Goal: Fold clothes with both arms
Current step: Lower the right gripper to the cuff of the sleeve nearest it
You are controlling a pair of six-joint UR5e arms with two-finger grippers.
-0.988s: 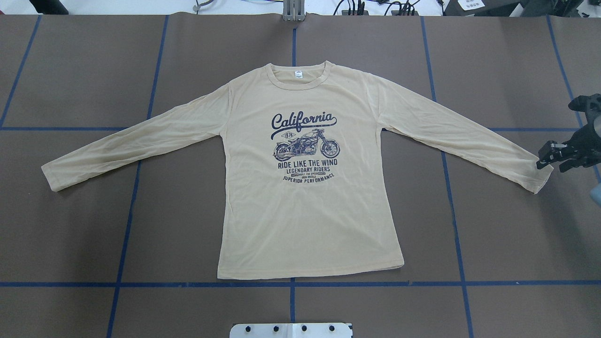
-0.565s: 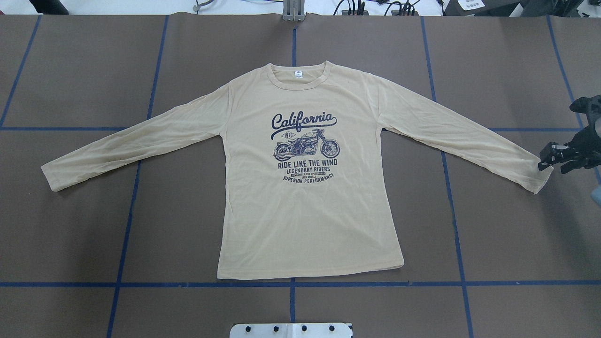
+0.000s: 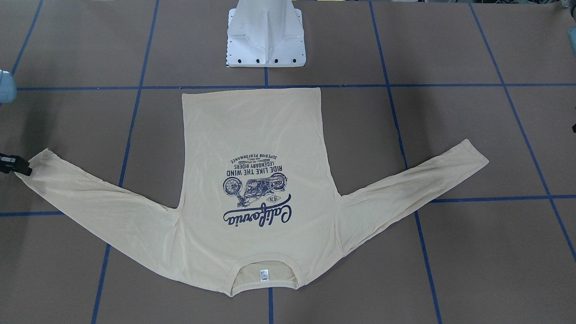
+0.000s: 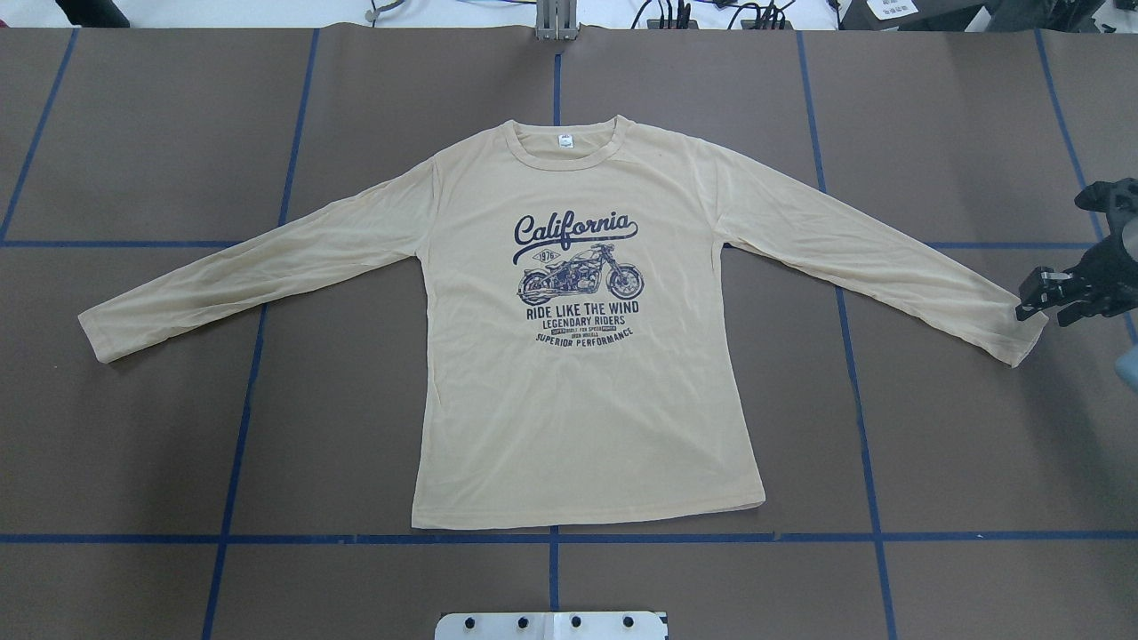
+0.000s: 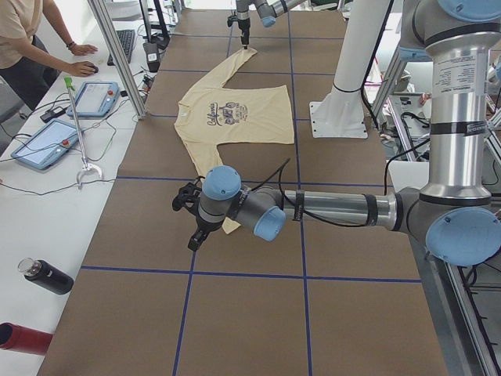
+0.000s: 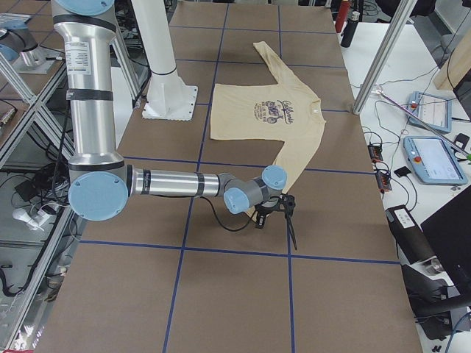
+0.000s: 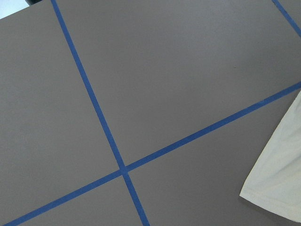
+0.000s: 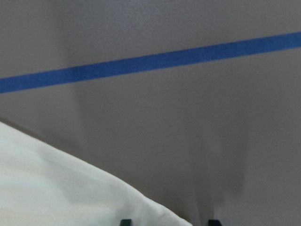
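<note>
1. Brown matting ruled into squares by blue tape (image 4: 853,373) covers the long table (image 4: 960,444), with the robot's white pedestal (image 3: 265,40) at the middle of its near edge.
2. Centre stage lies the shirt (image 4: 578,400), flat and print-up, its collar (image 4: 564,142) pointing away from the robot and its hem just short of the tape line in front of the pedestal. Both sleeves are spread wide to either side.
3. At the shirt's right cuff (image 4: 1022,342), the right gripper (image 4: 1040,298) hangs low over the table at the cuff's outer corner. Whether it touches the cloth cannot be made out.
4. From the right wrist camera, two black fingertips (image 8: 124,222) show at the bottom edge, set apart with nothing clamped between them, and the pale sleeve edge (image 8: 56,188) runs into the gap.
5. On the opposite side, the left arm (image 5: 329,207) reaches out over the table, holding the left gripper (image 5: 192,219) well above it, off to the side beyond the left cuff (image 4: 98,333). Its jaws stand fully open.
6. Seen from the left wrist camera, that cuff's corner (image 7: 277,183) lies flat on the matting near a tape crossing (image 7: 124,170).
7. Beyond the table's far edge, an operator (image 5: 31,31) stands at a white bench with two tablet controllers (image 5: 47,141).
</note>
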